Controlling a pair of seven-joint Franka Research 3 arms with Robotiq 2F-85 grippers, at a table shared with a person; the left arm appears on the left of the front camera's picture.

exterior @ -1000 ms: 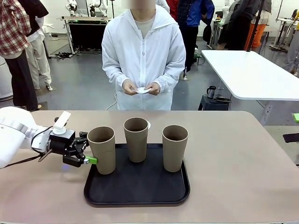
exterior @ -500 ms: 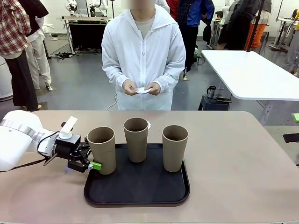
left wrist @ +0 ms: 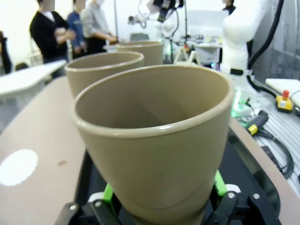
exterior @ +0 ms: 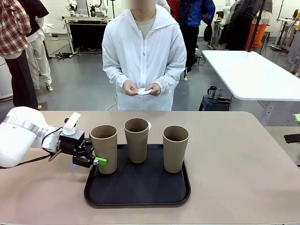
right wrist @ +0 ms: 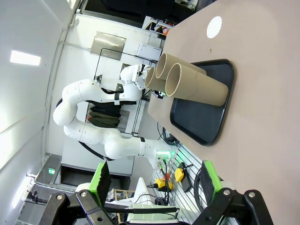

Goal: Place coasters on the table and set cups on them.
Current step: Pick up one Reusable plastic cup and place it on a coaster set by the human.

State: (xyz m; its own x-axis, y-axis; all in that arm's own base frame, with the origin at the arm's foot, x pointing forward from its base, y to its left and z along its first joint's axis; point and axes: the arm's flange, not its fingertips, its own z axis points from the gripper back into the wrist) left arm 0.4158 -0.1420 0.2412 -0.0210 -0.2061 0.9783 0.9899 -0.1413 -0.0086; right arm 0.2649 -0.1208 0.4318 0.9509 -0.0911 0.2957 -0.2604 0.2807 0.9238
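Three tan cups stand on a black tray on the beige table. My left gripper is shut on the left cup, low on its body. In the left wrist view this cup sits between the green pads. The middle cup and right cup stand free. One white coaster lies on the table behind the middle cup. The person at the far side holds another coaster in both hands. My right gripper is open and holds nothing, well away from the cups.
Bare tabletop lies to the right of the tray and along the far edge. A white table stands at the back right, with a small dark mug below it. Several people stand farther back.
My left gripper has moved right and closed onto the left cup, which has shifted slightly right. The person and the other cups have not moved.
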